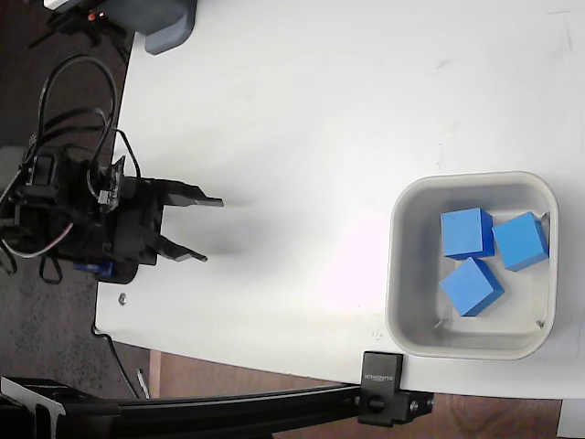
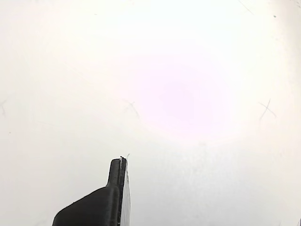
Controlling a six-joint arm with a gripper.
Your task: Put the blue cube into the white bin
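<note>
The squarish off-white plastic bin (image 1: 473, 265) held three small bright-blue cubes (image 1: 467, 232) (image 1: 521, 240) (image 1: 472, 286) clustered toward its right side. Well left of the bin, the black gripper (image 1: 214, 230) hovered over the white surface (image 1: 302, 119), fingers spread, holding nothing. A black clamp (image 1: 384, 400) sat just below the bin.

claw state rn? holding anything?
Claw: open and empty, over bare table at the left of the fixed view. All three blue cubes sit in the white bin.
</note>
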